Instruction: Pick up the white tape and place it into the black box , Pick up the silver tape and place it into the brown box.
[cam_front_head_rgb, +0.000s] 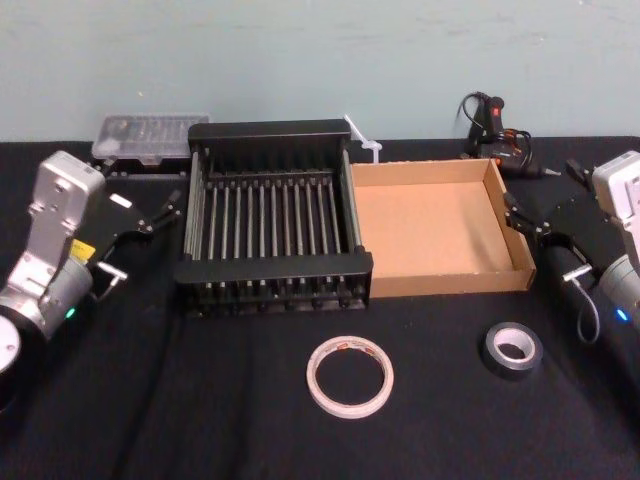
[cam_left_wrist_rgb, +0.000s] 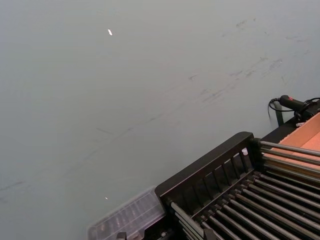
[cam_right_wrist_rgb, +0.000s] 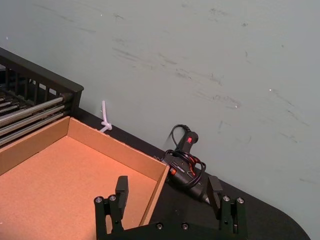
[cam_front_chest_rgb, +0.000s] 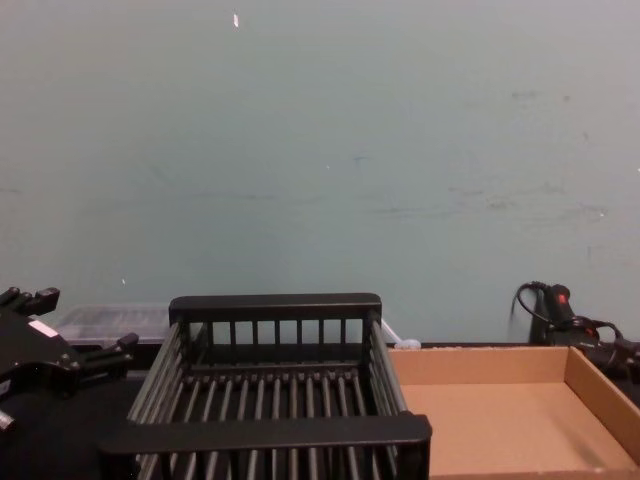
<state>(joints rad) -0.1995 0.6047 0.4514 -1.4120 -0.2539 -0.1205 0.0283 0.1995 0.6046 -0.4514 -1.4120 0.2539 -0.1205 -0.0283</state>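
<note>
Wht tape: thin, wide ring

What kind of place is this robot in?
Probably a workshop or robot test lab. A black-cloth table stands against a bare wall, with a corded hand tool and a clear parts case at the back. The left gripper and right gripper hover open beside the black box and brown box.

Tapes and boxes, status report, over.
Left gripper open beside black box. Right gripper open beside brown box. White tape, silver tape on table, untouched.
</note>
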